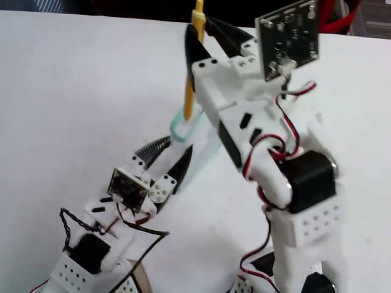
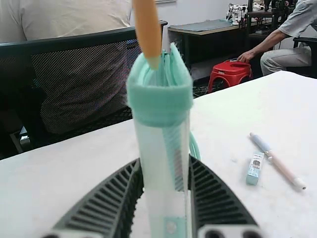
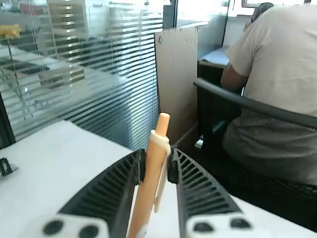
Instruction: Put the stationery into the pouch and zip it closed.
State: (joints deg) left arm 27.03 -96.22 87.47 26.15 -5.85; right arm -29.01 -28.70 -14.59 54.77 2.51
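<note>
A mint-green and clear pouch [image 2: 159, 99] stands upright with its mouth open, and my left gripper [image 2: 166, 171] is shut on its lower body. In the high view the pouch [image 1: 186, 128] sits mid-table in front of the left gripper [image 1: 170, 155]. My right gripper [image 1: 208, 38] is above it, shut on an orange pen [image 1: 190, 85] that hangs straight down. The pen's tip [image 2: 147, 34] is at the pouch's open rim. In the right wrist view the orange pen [image 3: 152, 178] sits clamped between the right gripper's [image 3: 156, 158] ribbed fingers.
A pale pen with a blue end [image 2: 277, 159] and a small mint eraser-like block [image 2: 255, 168] lie on the white table [image 1: 73, 91] beside the pouch. A black mesh chair [image 2: 74, 74] with a seated person stands beyond the table's far edge.
</note>
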